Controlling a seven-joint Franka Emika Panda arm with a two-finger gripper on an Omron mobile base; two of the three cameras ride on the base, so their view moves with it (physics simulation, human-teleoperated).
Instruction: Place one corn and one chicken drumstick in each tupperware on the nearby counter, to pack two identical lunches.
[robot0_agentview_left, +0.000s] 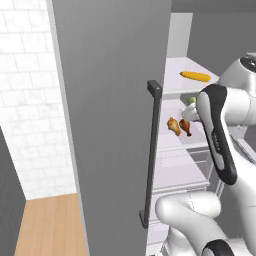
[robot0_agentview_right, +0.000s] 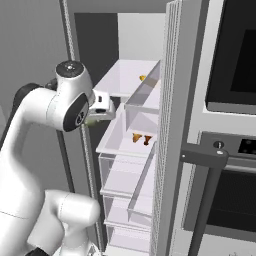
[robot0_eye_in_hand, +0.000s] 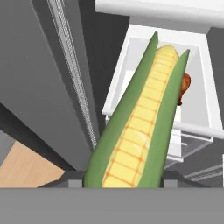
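The hand (robot0_agentview_right: 100, 111) is clamped on a corn (robot0_eye_in_hand: 140, 127) in its green husk; the cob runs lengthwise out from between the fingers, in front of the open fridge. Two drumsticks (robot0_agentview_left: 179, 126) lie on the middle shelf (robot0_agentview_right: 116, 140), and another corn (robot0_agentview_left: 195, 76) lies on the shelf above.

Fridge interior, white shelves behind an open grey door. Upper shelf (robot0_agentview_left: 176, 67): one yellow corn cob (robot0_agentview_left: 195, 76) lying on its side toward the right. Middle shelf (robot0_agentview_left: 172, 142): two brown chicken drumsticks (robot0_agentview_left: 179, 126) side by side, close together, near the shelf's middle. Lower levels: clear drawers (robot0_agentview_right: 125, 185) stacked one under another, contents not discernible
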